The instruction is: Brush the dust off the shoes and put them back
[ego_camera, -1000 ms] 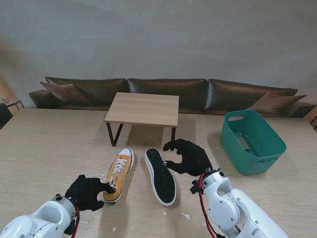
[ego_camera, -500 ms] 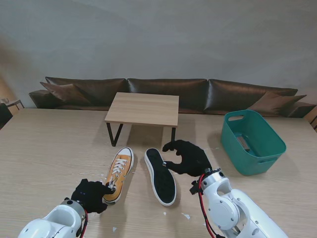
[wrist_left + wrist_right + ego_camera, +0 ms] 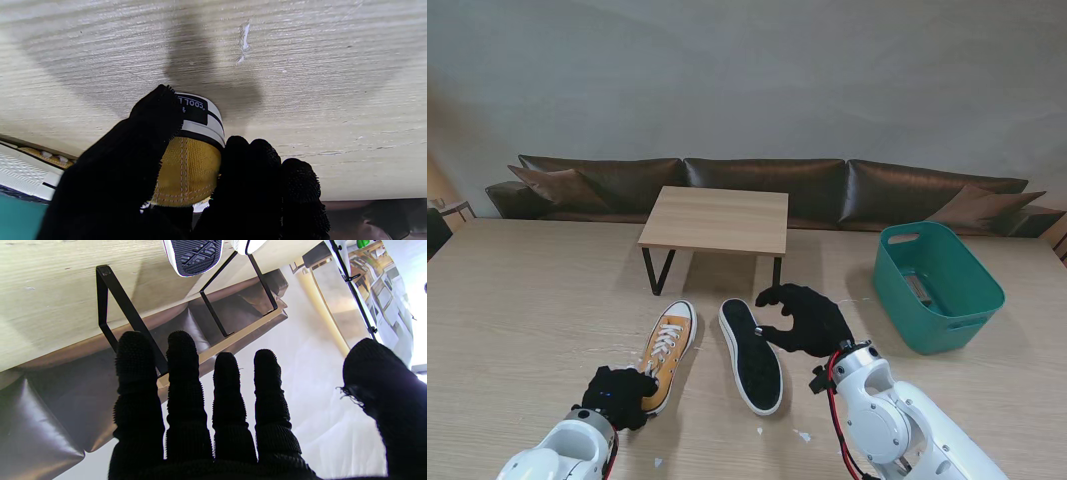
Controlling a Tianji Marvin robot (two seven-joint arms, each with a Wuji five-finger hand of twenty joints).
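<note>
Behind both shoes (image 3: 667,350) stands a small bench (image 3: 717,220), green basket (image 3: 937,285) rightward.

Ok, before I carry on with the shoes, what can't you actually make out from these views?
- Heel of the yellow shoe: stand view, covered by the left robot hand.
- Contents of the green basket: stand view, something small inside, too small to name.
- A brush: not seen in any view.
- Upper of the other shoe: lying sole-up.
- Right robot hand: open, holds nothing.
</note>
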